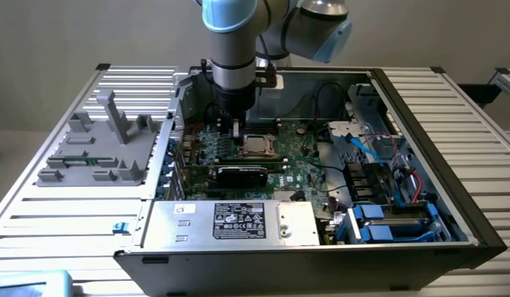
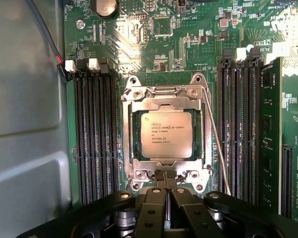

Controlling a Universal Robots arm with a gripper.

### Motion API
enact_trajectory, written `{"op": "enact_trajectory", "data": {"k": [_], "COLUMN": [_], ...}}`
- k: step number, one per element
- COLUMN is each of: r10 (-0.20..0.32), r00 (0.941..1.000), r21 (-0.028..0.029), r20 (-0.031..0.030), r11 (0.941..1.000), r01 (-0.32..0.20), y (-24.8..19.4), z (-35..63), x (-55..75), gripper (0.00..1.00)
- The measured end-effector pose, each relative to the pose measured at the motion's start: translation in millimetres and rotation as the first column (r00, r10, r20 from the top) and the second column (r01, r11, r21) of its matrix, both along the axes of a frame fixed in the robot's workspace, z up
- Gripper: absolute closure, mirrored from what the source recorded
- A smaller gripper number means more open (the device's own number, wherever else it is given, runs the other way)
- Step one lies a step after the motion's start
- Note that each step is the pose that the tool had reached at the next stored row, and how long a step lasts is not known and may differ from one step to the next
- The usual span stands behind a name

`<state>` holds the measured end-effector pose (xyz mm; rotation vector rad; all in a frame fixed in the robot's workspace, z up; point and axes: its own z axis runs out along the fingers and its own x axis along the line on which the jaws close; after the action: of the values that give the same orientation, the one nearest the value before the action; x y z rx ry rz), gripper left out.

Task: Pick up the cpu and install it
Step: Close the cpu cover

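Plain pale wall forms the background; a ribbed metal worktop (image 1: 65,210) carries an open computer case (image 1: 452,204) lying on its side, with the green motherboard (image 1: 300,151) exposed. A grey moulded fixture (image 1: 98,148) sits on the worktop at the exterior view's left, well apart from the board.

The arm (image 1: 232,55) reaches down into the case. Its hand (image 1: 237,135) hangs just beside the processor socket, on the exterior view's left of it.

Hand state — the two fingers (image 2: 151,213) are pressed together with no gap between the tips, and nothing is held between them. In the wrist view the hand (image 2: 165,187) points at the near edge of the socket frame (image 2: 139,101); whether the tips touch the frame cannot be told.

Location of the cpu (image 2: 166,134) — it lies flat and square inside the metal-framed socket, printed silver top facing up, apart from the hand. In the exterior view the cpu (image 1: 256,144) shows near the middle of the board. A thin wire lever (image 2: 216,144) runs along one side of the frame. Rows of black memory slots (image 2: 94,134) flank the socket. A black graphics card (image 1: 242,175) stands near the socket, between it and the power supply (image 1: 230,221).
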<state>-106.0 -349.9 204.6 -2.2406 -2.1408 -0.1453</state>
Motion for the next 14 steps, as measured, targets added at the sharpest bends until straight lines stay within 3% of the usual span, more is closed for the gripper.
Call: {"op": "enact_trajectory", "data": {"k": [9,14], "r10": [-0.006,-0.006], "r00": [1.0,1.0], "r21": [0.0,-0.0001], "r20": [0.0044,0.0045], "r11": [1.0,1.0], "r01": [0.006,0.006], "y": [0.0,-0.3], "z": [-0.2,17.7], "x": [-0.9,-3.0], "gripper": [0.89,0.89]}}
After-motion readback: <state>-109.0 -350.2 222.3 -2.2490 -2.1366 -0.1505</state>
